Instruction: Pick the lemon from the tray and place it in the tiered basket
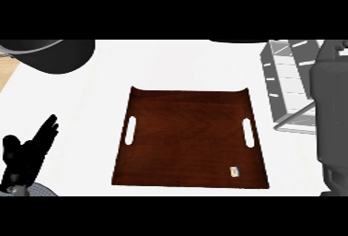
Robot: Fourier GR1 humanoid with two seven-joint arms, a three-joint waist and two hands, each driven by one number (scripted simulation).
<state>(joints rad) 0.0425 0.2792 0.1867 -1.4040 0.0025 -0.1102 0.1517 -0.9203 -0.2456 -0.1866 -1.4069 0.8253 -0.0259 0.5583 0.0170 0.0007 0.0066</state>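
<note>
Head view: the left hand (21, 159) is held with fingers straight beside the tray (190, 138), the right forearm (333, 115) is stretched across the tiered basket (287, 80), its hand unseen, and where the lemon lies cannot be told.

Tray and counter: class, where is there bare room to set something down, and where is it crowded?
The tray is bare between its handle slots. White counter is free beyond the tray's far edge and between tray and left hand. Crowded at right: wire basket with the grey forearm over it.
</note>
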